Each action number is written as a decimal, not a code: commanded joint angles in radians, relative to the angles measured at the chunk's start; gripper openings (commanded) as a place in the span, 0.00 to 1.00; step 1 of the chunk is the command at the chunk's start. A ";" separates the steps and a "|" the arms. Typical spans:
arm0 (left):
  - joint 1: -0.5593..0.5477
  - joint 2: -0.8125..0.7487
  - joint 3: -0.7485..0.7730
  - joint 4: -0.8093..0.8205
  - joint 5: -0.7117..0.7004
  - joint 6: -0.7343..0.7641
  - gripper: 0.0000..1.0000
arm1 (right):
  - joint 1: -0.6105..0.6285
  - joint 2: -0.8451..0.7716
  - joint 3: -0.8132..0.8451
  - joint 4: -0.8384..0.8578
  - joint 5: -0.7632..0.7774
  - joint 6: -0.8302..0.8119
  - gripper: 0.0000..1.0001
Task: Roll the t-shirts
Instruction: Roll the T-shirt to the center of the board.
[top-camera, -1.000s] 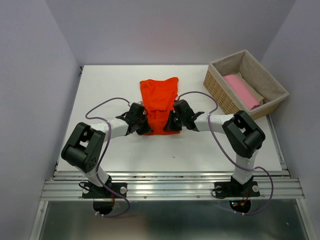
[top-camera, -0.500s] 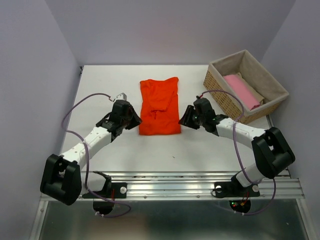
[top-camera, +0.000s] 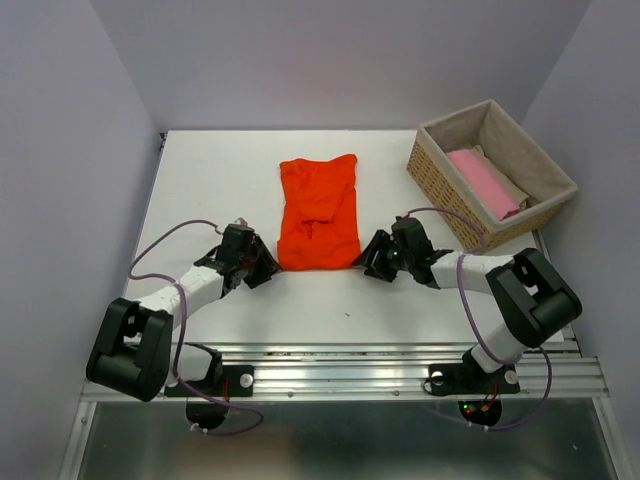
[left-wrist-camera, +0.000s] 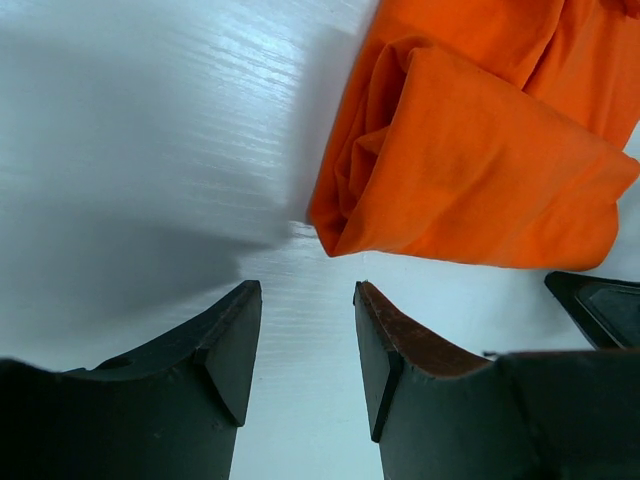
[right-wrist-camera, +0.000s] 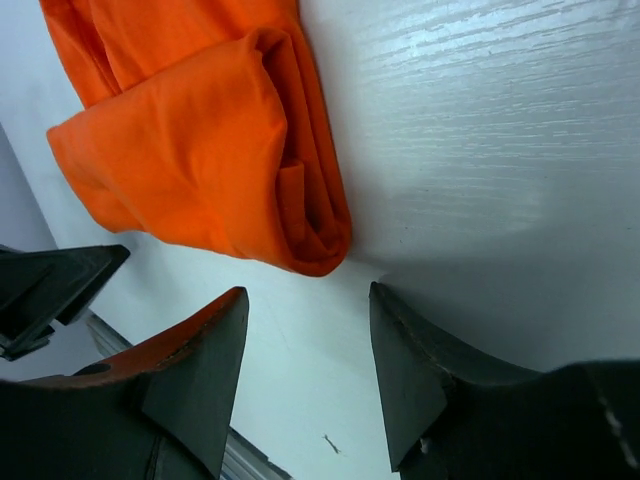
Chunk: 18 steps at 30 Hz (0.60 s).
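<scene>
Both wrist views cut the orange t-shirt (left-wrist-camera: 470, 180) off at 12 o'clock; in the basket (top-camera: 435, 175), the beige t-shirt (top-camera: 512, 187) lies mostly hidden beneath the pink t-shirt (top-camera: 483, 181)

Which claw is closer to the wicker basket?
Right. The right gripper sits on the orange t-shirt's side toward the basket; the left gripper on its opposite side.

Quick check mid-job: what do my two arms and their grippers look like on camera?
Both the left arm and right arm have white links with bulky black joints, each trailed by a looping purple cable. Their fingers are matte black wedges.
</scene>
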 joint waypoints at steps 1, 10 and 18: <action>0.004 0.019 -0.020 0.107 0.040 -0.032 0.53 | -0.002 0.031 -0.019 0.141 -0.006 0.075 0.56; 0.009 0.062 -0.052 0.200 0.055 -0.062 0.53 | -0.002 0.080 -0.045 0.211 0.054 0.110 0.45; 0.012 0.091 -0.038 0.222 0.049 -0.058 0.40 | -0.002 0.088 -0.043 0.216 0.061 0.113 0.23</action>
